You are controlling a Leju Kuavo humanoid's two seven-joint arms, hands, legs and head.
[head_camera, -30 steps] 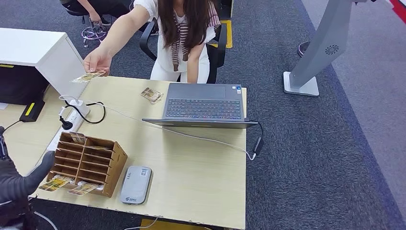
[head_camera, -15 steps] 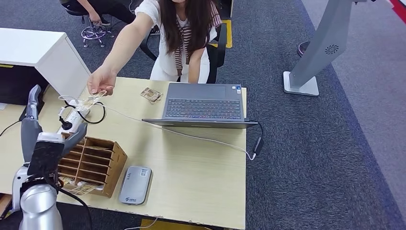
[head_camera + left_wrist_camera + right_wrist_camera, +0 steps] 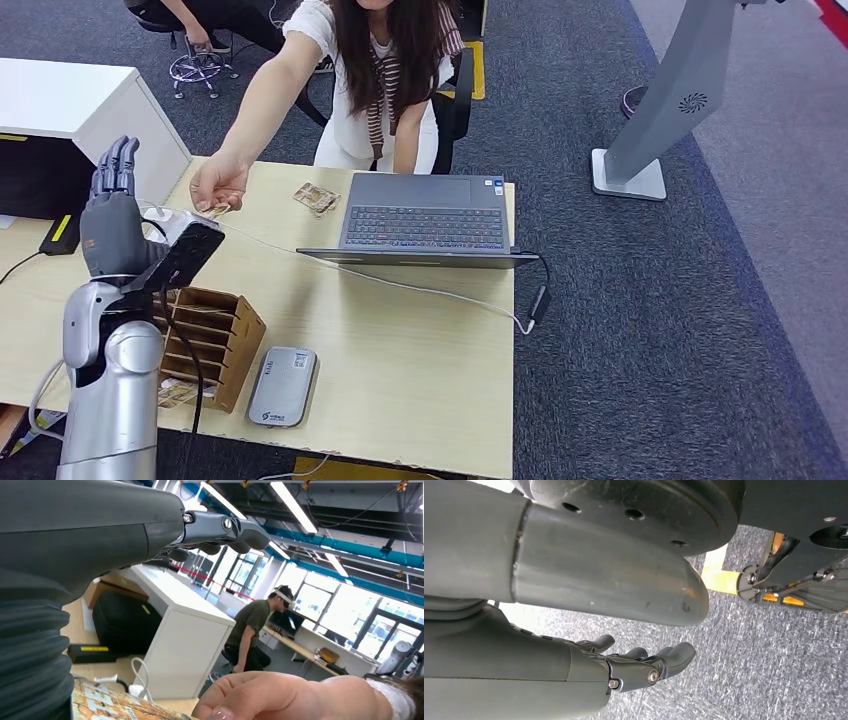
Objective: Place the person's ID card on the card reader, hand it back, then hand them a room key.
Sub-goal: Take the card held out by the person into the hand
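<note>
Grey fingers of my left hand (image 3: 110,215) stand spread, holding nothing, beside the person's hand (image 3: 218,185), which half hides the ID card (image 3: 117,706). My right hand (image 3: 624,667) hangs loosely curled, empty.

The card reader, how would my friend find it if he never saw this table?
Start at the big wooden table with the open laptop on it. Look along the edge nearest the robot, beside the brown cardboard organizer. The card reader is the flat grey box with rounded corners lying there, the only grey slab next to those brown slots.
</note>
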